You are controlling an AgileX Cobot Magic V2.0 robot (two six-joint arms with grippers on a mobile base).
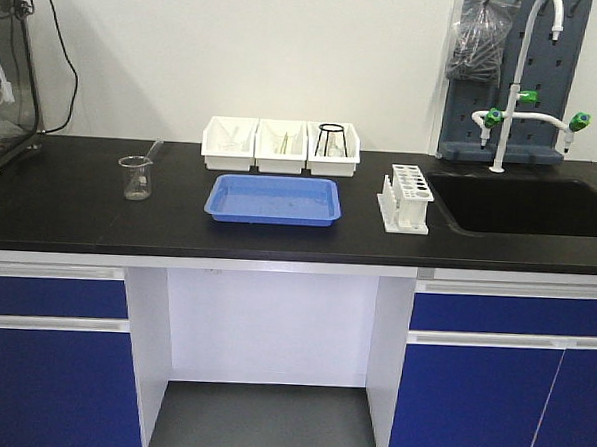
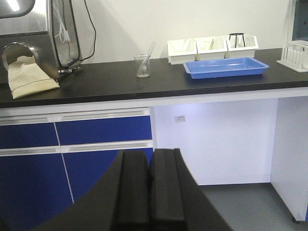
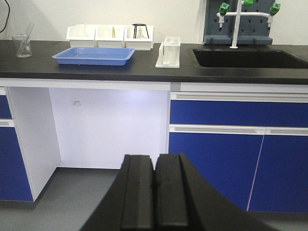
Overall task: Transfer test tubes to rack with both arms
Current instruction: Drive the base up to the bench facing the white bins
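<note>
Hands first: your left hand [image 2: 149, 192] has its fingers pressed together with nothing between them. Your right hand [image 3: 155, 192] is the same, fingers flat against each other and holding nothing. Both sit low, below table height, facing the blue cabinets [image 1: 50, 371]. They are well apart from everything on the table [image 1: 59, 206].

Tube [image 1: 152, 152]: you've got one slim clear one leaning in the beaker [image 1: 136, 178], top end tilted right in the front view. The beaker stands on the left part of the table, well left of the tray [image 1: 273, 199].

Rack [image 1: 407, 197]: white and upright on the table, between the tray and the sink [image 1: 525, 205]. It's just beside the sink's left edge and apart from the tray. You can't tell from these views whether its holes hold anything.

Bins [image 1: 281, 145]: three white ones side by side in a row, just behind the tray. The right one holds a black wire stand [image 1: 330, 138]. The other two show faint slim shapes, too small to identify.

The tray is blue and shallow, and sits flat near the table's middle, over the open knee space.

The tap [image 1: 516, 95] stands behind the sink, white with green nozzles.
</note>
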